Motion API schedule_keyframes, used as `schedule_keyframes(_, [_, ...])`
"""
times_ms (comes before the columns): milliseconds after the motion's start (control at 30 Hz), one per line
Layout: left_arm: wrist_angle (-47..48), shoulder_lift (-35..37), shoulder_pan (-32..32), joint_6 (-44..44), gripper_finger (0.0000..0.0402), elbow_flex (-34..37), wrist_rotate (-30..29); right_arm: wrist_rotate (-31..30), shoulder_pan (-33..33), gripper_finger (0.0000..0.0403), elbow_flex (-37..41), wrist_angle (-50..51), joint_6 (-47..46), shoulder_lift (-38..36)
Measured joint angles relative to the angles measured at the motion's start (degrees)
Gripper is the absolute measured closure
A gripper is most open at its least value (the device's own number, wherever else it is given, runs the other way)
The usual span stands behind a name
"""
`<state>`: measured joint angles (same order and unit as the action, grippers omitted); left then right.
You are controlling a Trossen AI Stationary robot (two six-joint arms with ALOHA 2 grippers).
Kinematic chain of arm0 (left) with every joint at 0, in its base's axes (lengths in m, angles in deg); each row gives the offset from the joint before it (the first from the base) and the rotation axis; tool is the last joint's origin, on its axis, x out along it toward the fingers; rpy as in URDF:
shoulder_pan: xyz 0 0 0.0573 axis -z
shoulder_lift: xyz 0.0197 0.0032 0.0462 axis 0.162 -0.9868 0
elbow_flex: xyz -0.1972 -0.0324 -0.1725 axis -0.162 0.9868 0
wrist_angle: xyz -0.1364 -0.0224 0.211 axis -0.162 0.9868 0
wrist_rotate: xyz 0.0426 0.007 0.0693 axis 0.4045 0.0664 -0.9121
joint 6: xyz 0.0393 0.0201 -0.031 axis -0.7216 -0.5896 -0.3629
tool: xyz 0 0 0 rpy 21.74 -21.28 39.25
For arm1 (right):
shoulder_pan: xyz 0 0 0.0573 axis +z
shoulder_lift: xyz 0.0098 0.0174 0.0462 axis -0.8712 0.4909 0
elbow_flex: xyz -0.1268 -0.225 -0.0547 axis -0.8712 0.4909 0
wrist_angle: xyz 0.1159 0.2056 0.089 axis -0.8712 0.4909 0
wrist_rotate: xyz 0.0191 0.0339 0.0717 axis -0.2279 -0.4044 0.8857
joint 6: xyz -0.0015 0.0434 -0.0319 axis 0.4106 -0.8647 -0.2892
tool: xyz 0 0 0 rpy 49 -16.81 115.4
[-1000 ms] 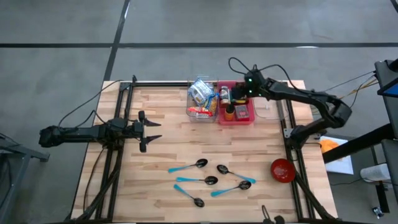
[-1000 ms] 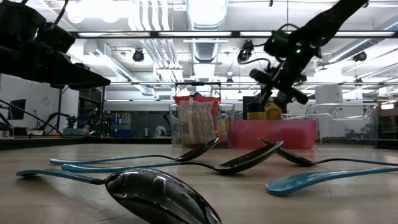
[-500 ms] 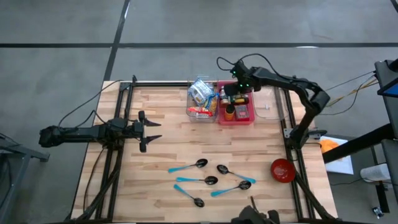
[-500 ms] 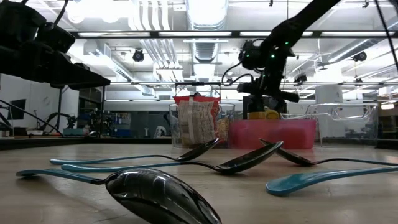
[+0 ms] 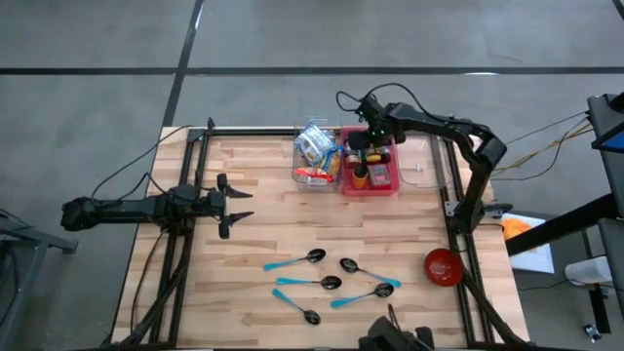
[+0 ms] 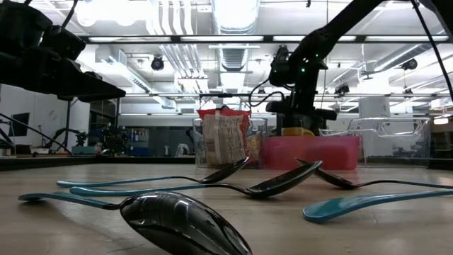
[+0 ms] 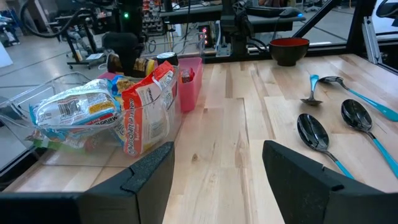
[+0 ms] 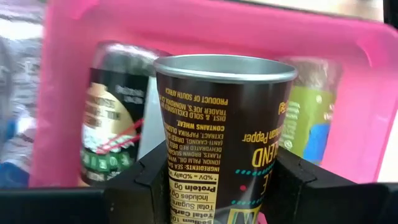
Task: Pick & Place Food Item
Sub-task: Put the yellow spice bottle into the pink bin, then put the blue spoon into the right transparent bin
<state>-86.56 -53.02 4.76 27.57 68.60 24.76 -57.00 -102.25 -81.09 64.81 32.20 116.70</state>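
Note:
A dark brown can point(image 8: 224, 124) with a silver end sits between the fingers of my right gripper point(image 8: 219, 186), which is shut on it. This gripper point(image 5: 363, 146) points steeply down over the far part of the pink bin point(image 5: 387, 187) at the table's far side. In the low view it point(image 6: 301, 110) hangs just above the bin point(image 6: 311, 152). Other cans point(image 8: 112, 124) stand in the bin below. My left gripper point(image 5: 239, 205) waits open at the table's left, level above the wood. My right gripper pinches the can's printed side wall point(image 8: 177, 168) between its two fingers, which lie across the can. The fingers come slanting down from above and from the table's right. The can's silver end point(image 8: 224, 67) points up. Whether the can touches the bin's contents does not show.
A clear bin point(image 5: 317, 161) of snack bags stands left of the pink one. Another clear bin point(image 5: 421, 168) is at its right. Several teal-handled spoons point(image 5: 327, 281) lie near the front middle, and a red bowl point(image 5: 442, 266) sits at the front right.
My right gripper has swung toward the table's left, over the far part of the pink bin. It has tipped from a slant to point steeply down. The can has gone along between its fingers. The left arm has kept still.

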Motion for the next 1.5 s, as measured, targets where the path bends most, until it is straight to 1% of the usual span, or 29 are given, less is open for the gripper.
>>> schedule_keyframes(200, [-0.01,0.0,0.01,0.0,0.0158,0.0,-0.01,-0.03,0.0,0.0231,0.4,0.05,0.28,0.09])
schedule_keyframes(300, [-0.01,0.0,0.01,0.01,0.0158,0.0,0.0,-0.3,0.0,0.0222,0.42,0.04,0.28,0.24])
schedule_keyframes(433, [0.01,0.0,0.01,0.02,0.0158,0.0,-0.02,-0.46,0.0,0.0193,0.42,-0.07,0.17,0.23])
schedule_keyframes(700, [-0.01,0.0,0.01,0.17,0.0158,0.0,0.0,-0.64,0.0,0.0117,0.44,-0.29,0.09,0.0])
schedule_keyframes(833, [-0.01,0.0,0.01,0.17,0.0158,0.0,-0.02,-0.66,0.0,0.0095,0.44,-0.29,0.09,-0.02])
schedule_keyframes(1267, [-0.01,-0.01,0.01,0.15,0.0158,0.0,-0.01,-0.52,0.0,0.009,0.49,-0.23,0.11,-0.28])
schedule_keyframes(1500, [-0.01,0.0,0.01,0.13,0.0158,0.0,0.0,-0.01,0.7,0.009,0.51,0.05,2.29,-3.05])
